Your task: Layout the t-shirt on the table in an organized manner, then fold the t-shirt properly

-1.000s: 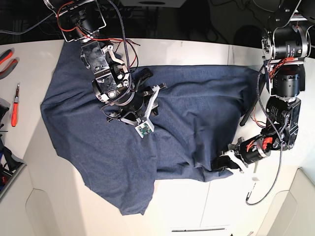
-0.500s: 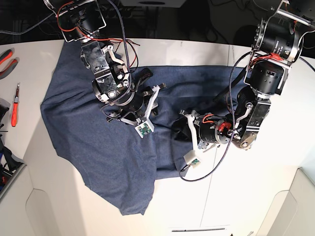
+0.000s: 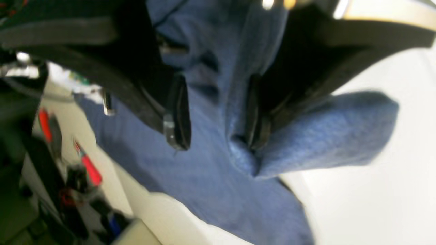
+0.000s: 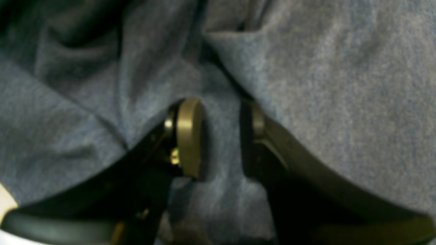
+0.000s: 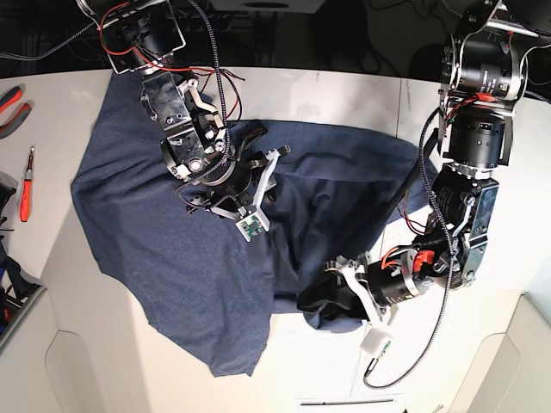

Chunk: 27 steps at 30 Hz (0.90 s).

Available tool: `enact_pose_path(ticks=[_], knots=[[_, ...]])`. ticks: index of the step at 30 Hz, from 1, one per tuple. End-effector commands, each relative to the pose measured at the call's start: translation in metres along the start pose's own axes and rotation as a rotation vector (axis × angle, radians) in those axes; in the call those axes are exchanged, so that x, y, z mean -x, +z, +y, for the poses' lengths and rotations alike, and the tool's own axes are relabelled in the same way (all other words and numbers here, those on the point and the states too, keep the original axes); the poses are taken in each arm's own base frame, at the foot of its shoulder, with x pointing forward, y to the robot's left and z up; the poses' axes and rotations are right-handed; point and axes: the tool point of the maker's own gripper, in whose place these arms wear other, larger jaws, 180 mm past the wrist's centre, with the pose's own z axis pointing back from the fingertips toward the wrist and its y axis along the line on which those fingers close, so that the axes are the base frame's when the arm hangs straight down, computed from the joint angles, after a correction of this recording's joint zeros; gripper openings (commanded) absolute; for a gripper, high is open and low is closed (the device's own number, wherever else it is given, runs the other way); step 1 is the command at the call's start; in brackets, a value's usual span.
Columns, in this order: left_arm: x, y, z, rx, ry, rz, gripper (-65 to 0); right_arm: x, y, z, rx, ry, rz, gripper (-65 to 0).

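The navy t-shirt (image 5: 172, 258) lies crumpled across the white table (image 5: 327, 90), with no lettering showing. Its right side is bunched into a lump at the front middle. My left gripper (image 5: 312, 301) sits at that lump. In the left wrist view the left gripper (image 3: 218, 136) is open, and a fold of the t-shirt (image 3: 323, 136) hangs against one finger. My right gripper (image 5: 269, 144) rests on the shirt's upper middle. In the right wrist view the right gripper (image 4: 221, 136) has its jaws partly apart, pressed onto the t-shirt (image 4: 340, 85), with flat cloth between them.
Red-handled pliers (image 5: 10, 107) and a red-handled tool (image 5: 26, 185) lie at the table's left edge. A loose cable (image 5: 379, 361) trails from the left arm near the front edge. A thin seam (image 5: 400, 95) crosses the tabletop at the back right.
My left gripper dragged the shirt's right edge in over the middle, came back toward the front and opened, leaving the cloth bunched. The right arm has not moved.
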Motion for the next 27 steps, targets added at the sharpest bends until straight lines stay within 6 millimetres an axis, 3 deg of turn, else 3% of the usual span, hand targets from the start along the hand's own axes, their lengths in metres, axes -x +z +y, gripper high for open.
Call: enact_pose_path(ticks=[1, 6, 12, 16, 19, 22, 24, 27], knots=[[-0.026, 0.003, 0.0, 0.01, -0.021, -0.06, -35.8, 0.01, 0.0, -0.007, 0.022, 0.012, 0.053, -45.7], [-0.003, 0.01, 0.012, -0.028, -0.024, 0.047, -35.9, 0.01, 0.0, -0.007, 0.021, 0.012, 0.052, -45.7], [0.041, 0.03, 0.025, -0.05, -0.009, 0.26, -35.9, 0.01, 0.0, -0.007, 0.021, 0.012, 0.052, -46.0], [0.042, 0.045, 0.032, -0.047, 0.016, 0.265, -35.9, 0.01, 0.0, -0.007, 0.021, 0.012, 0.052, -47.7], [0.028, 0.054, 0.044, -0.074, 0.006, 0.204, -36.0, 0.01, 0.0, -0.007, 0.021, 0.012, 0.052, -47.7], [0.017, 0.065, 0.064, -0.143, -0.059, 0.161, -42.4, 0.01, 0.0, -0.006, 0.021, 0.012, 0.052, -47.7], [0.025, 0.069, 0.078, -0.21, -0.14, 0.2, -46.0, 0.01, 0.0, -0.007, 0.021, 0.012, 0.052, -47.7], [0.044, 0.069, 0.087, -0.251, -0.176, 0.227, -45.9, 0.01, 0.0, -0.007, 0.022, 0.012, 0.051, -47.7]])
